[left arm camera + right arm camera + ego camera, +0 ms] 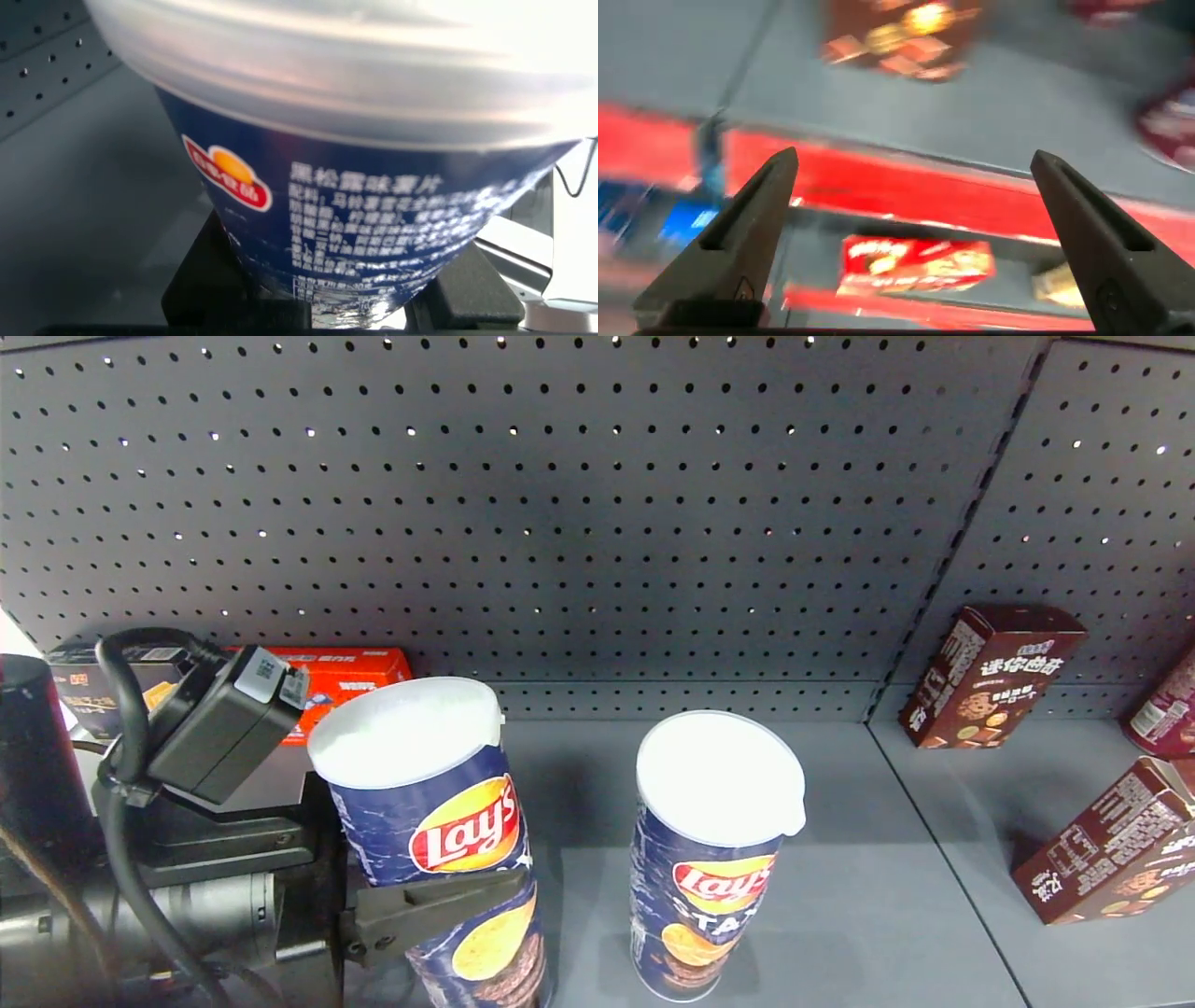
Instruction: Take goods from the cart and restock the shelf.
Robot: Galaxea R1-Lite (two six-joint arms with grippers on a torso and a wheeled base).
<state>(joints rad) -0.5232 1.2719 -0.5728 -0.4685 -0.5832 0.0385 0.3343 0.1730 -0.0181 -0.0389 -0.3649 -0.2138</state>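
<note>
so the left gripper (467,896) has its fingers (429,907) pinching a tall dark-blue chip tube with a white plastic lid (439,821), near upright but leaning slightly, low at the grey metal shelf (887,915) just left of its standing twin (709,896), while the right gripper (915,159) hangs spread wide, empty.

Held chip can (420,803): base cut off by head view's lower edge. Far finger of left gripper (476,877) hidden behind the can. Right wrist view: brown box (896,33) blurred, cropped by the edge.
</note>
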